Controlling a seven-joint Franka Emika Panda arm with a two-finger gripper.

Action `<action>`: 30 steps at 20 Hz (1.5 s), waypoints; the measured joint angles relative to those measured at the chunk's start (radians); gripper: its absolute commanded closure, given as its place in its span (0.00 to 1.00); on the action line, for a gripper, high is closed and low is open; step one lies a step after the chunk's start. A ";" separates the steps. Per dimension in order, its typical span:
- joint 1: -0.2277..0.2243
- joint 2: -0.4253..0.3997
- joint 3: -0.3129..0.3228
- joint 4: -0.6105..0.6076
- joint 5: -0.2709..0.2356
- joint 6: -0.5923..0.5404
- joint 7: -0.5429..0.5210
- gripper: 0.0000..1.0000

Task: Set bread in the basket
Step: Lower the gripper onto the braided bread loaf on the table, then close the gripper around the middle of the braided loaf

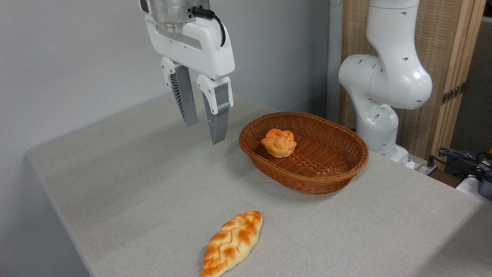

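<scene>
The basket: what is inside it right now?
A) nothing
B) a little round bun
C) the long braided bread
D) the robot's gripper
B: a small flower-shaped bun sits in the basket, while the braided bread lies on the table and the gripper hangs outside.

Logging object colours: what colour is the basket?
Reddish-brown woven wicker basket, clearest in the fixed camera view.

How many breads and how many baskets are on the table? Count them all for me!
Breads: 2, the braided loaf on the table and the small bun in the basket
Baskets: 1, the wicker basket
Total: 3
</scene>
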 measured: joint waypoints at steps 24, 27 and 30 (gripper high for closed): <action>-0.008 0.030 0.095 -0.517 0.026 0.662 -0.076 0.00; -0.008 0.035 0.095 -0.515 0.068 0.664 -0.076 0.00; -0.008 0.036 0.095 -0.516 0.090 0.664 -0.076 0.32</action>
